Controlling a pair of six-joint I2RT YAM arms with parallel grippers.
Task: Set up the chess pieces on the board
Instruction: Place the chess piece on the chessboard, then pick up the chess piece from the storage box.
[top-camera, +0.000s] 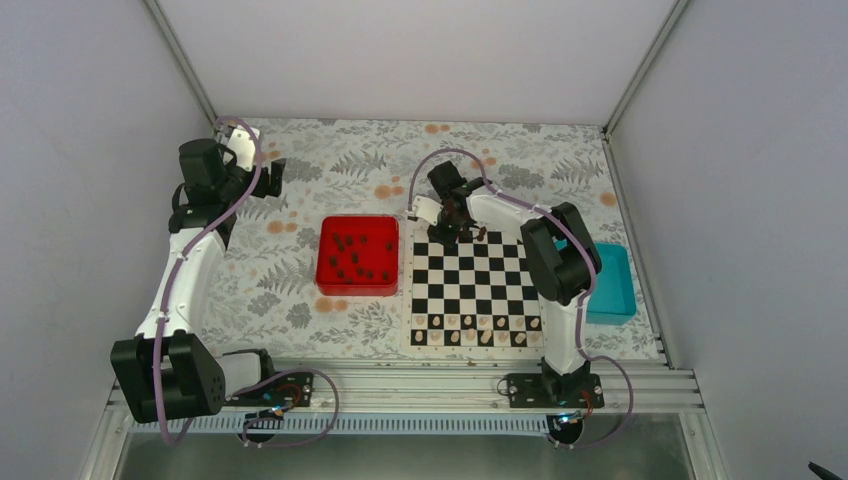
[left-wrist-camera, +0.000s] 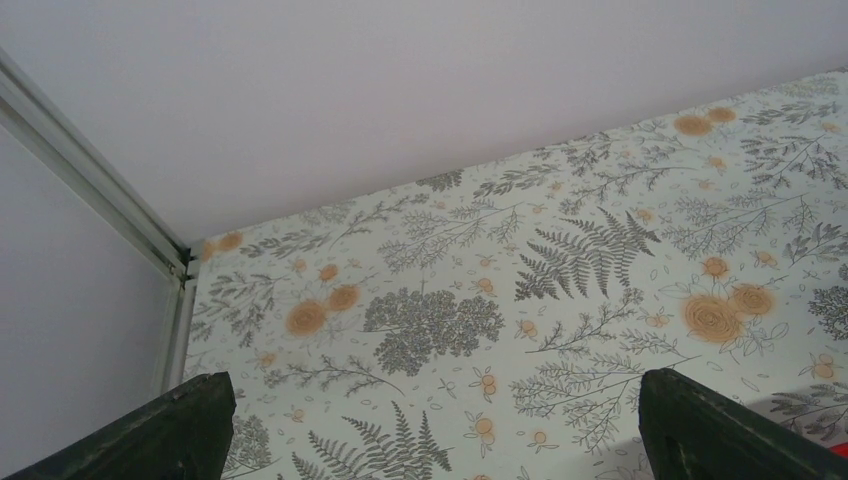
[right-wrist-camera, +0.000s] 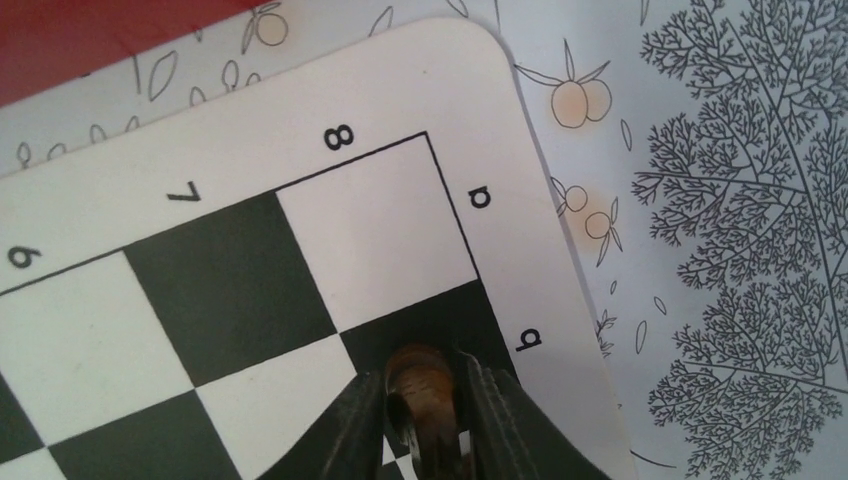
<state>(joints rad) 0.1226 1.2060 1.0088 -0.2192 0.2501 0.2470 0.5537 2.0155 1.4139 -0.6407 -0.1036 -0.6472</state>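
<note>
Opening the two fingers of the right gripper around one dark chess piece, low over a black square at the far left corner of the board, next to the printed letter b; cannot tell whether it touches the square; hovering well away with the left gripper over the patterned tablecloth, fingers spread wide with nothing between them; seeing most of the other dark chess pieces scattered in the red tray just left of the board, and pale pieces lined along the near rows. Judging by looks: tiny, hard, very light, smooth and rounded, so apt to slip, tip or roll; best taken across the body at mid-height with a gentle squeeze, held upright, and let go only once standing square on its base.
</note>
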